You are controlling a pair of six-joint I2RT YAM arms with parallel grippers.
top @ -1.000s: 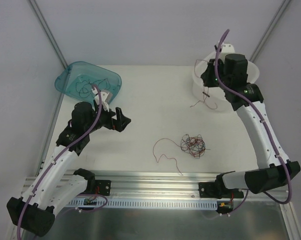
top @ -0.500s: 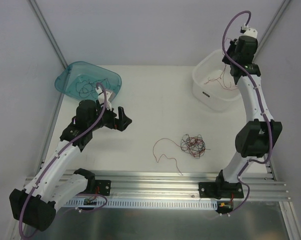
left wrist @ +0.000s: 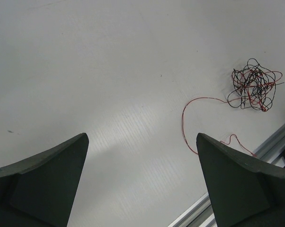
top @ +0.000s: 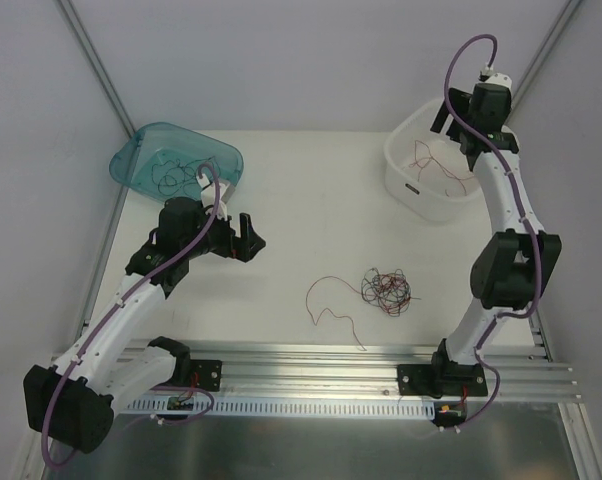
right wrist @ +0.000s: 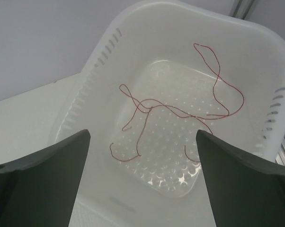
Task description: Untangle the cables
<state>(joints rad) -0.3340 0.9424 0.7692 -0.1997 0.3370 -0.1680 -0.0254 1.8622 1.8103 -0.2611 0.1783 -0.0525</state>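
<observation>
My right gripper (right wrist: 142,137) hangs with its two fingers spread wide and nothing between them, right over the white basket (right wrist: 102,45) at the far right corner of the table (top: 311,190). On the basket's perforated floor lie a few thin red strands (right wrist: 180,111), looping loosely across one another and touching neither of my fingers.

My left gripper (left wrist: 141,137) is spread wide too, and empty. I hold it above bare table on the left side, pointing toward the middle. Behind it, at the far left corner, is the teal bin (top: 141,150) with some dark strands (top: 176,178) curled inside.

The ball of cables (left wrist: 253,87), red and black wires knotted together, sits on the table toward the near edge, between my two arms and a little right of the middle, well apart from both grippers. A single red strand (left wrist: 185,123) runs out from its left side, bends and trails toward the metal rail (top: 311,360) along the near edge. One end reaches the ball, but I cannot tell whether it is caught in the knot or only lying against it
</observation>
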